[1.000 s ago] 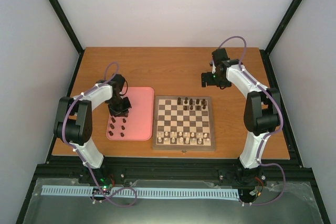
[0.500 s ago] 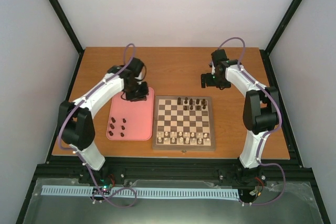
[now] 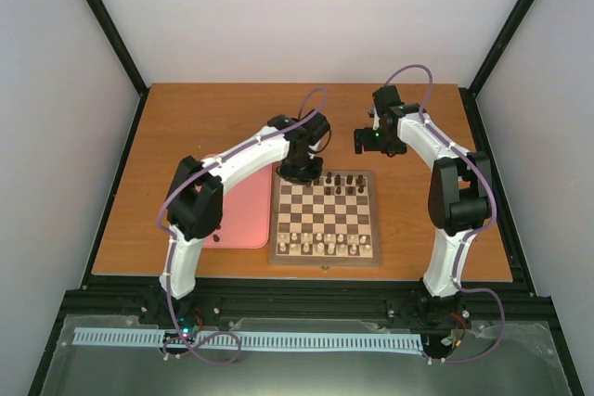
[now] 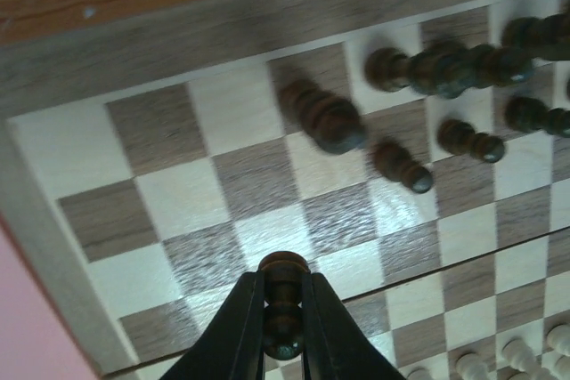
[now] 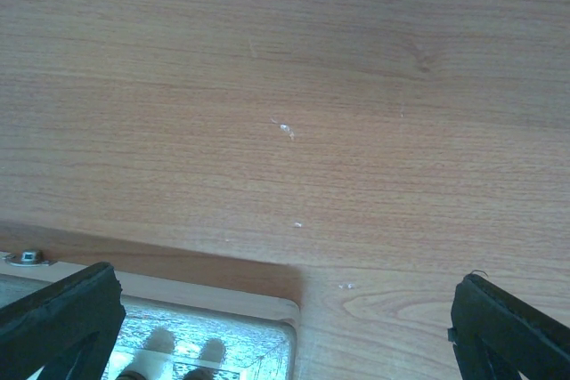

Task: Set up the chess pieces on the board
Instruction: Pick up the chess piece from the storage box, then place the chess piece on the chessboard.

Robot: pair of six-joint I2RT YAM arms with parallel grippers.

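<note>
two arms, two grippers. the left gripper is clamped on one dark chess piece, its two fingers pressed on either side of it, the round head poking out past the tips. in the top view the left gripper is over the far left corner of the board, and the arm stretches across the pink tray and hides part of it. the wrist view puts the held piece above the squares near the board's left edge; cannot tell if it touches the board.

dark pieces already on the board: about eight in the two far rows in the top view, too small for a firm count. in the wrist view one bigger one stands nearest the held piece, a small one just beside it, and more overlap to the right. the pale pieces fill the two near rows; exact count not readable.

the right gripper is over bare table beyond the board's far right corner. in its own view the right gripper has its fingers spread wide with nothing between them.
</note>
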